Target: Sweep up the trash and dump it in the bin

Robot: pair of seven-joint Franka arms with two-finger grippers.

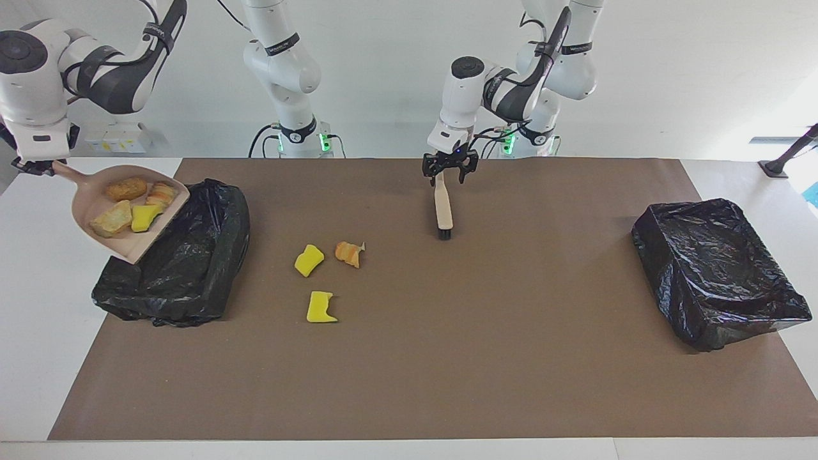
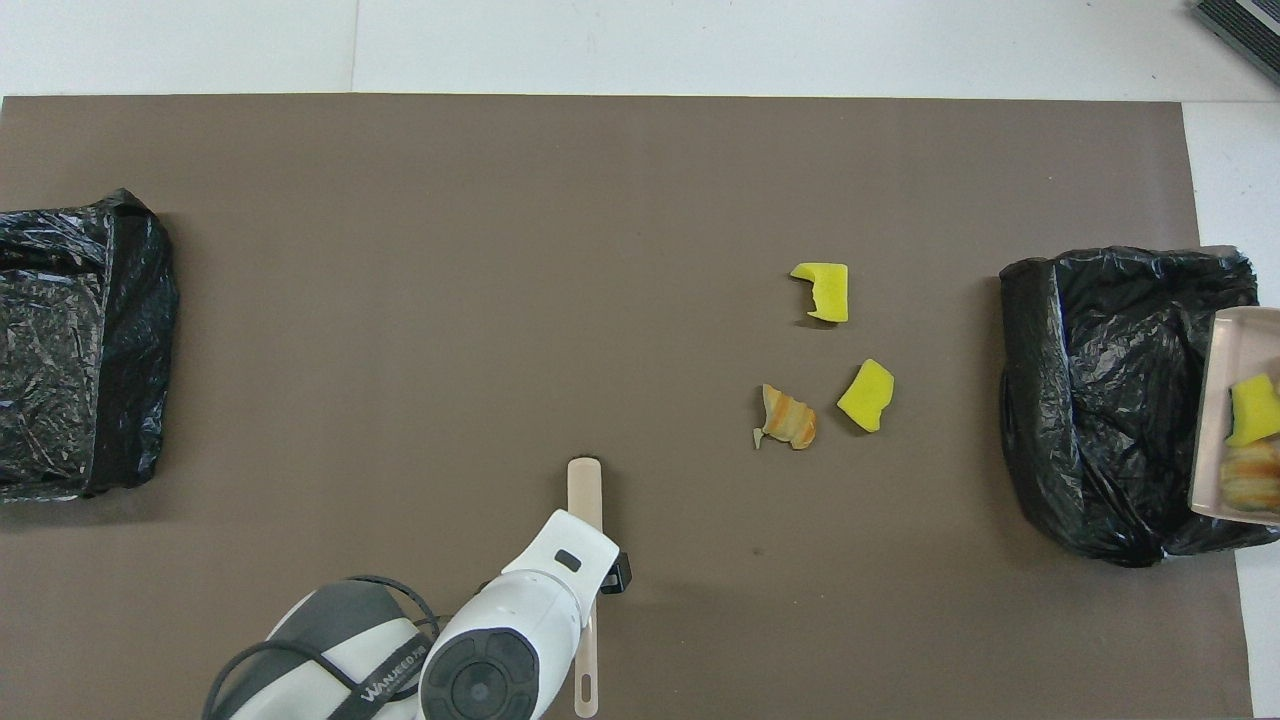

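Note:
My right gripper is shut on the handle of the beige dustpan, held tilted over the black-bagged bin at the right arm's end. Several trash pieces lie in the pan. On the brown mat lie two yellow sponge chunks and an orange-tan lump. My left gripper is open, its fingers above the handle of the beige brush, which lies on the mat. In the overhead view: dustpan, bin, loose trash, brush.
A second black-bagged bin stands at the left arm's end of the table; it also shows in the overhead view. The brown mat covers most of the white table.

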